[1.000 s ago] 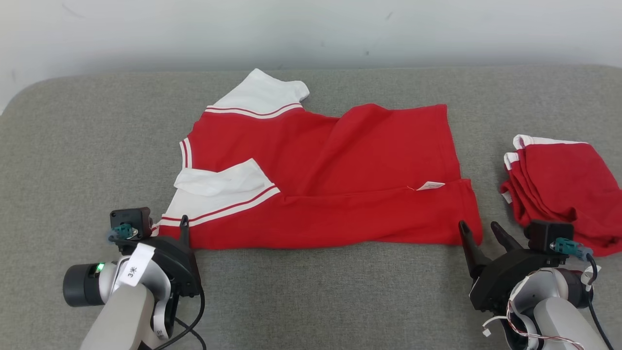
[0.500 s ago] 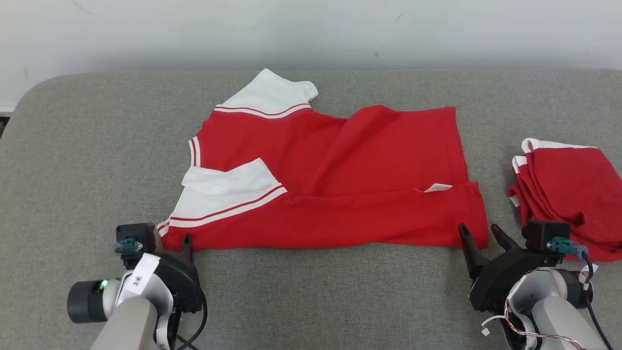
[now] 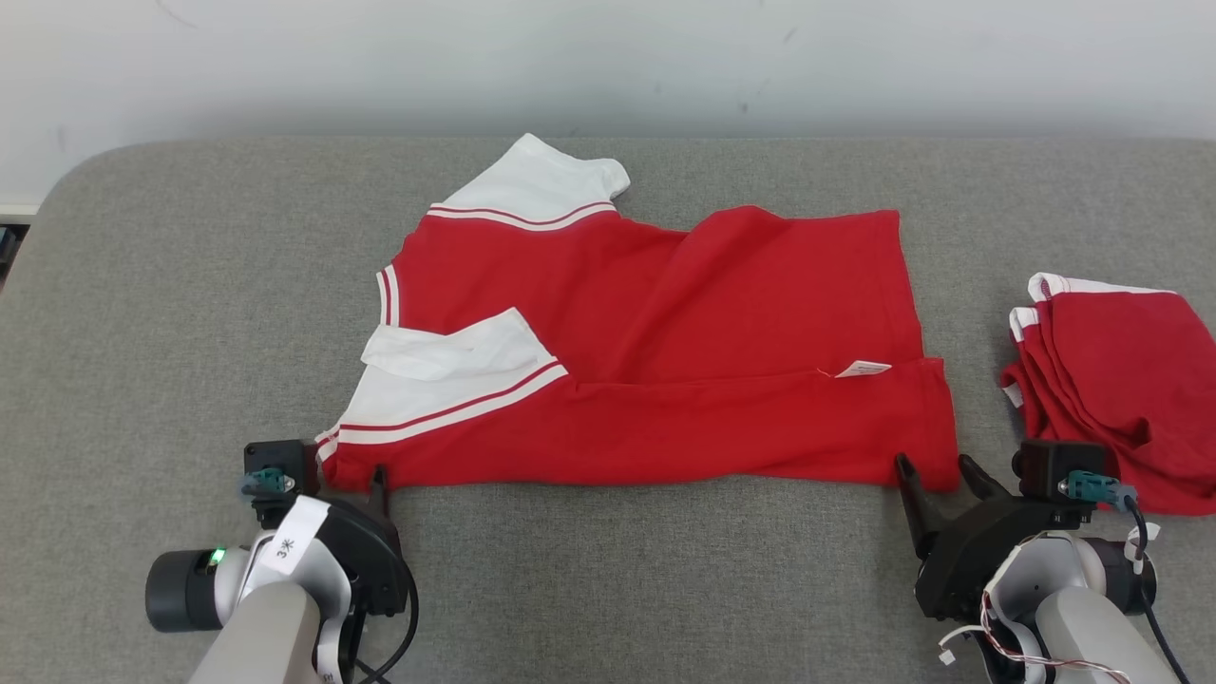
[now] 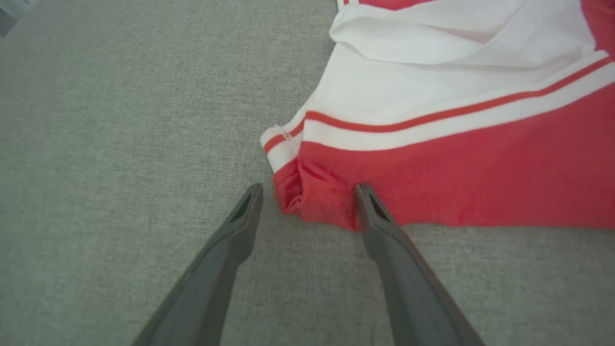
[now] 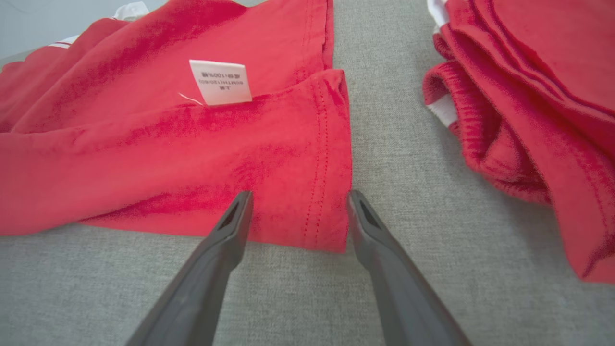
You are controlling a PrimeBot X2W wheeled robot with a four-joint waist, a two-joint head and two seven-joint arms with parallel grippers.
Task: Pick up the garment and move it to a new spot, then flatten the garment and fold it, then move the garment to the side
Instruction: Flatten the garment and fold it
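Grey fabric tabletop (image 3: 171,313), rounded corner; pale wall (image 3: 285,66) behind.

Garment (image 3: 665,323) red, sleeves (image 3: 532,185) white (thin red stripe); surface (image 3: 190,285) grey; folded pile (image 3: 1121,380) red, white edging

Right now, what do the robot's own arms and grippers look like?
Both the left gripper and right gripper have two long dark grey fingers on black bases, with pale grey forearms. Each carries a black box with a teal connector. The left wrist bears a white tag marked 3, a green light and a black cable; the right shows thin red-and-white wires.
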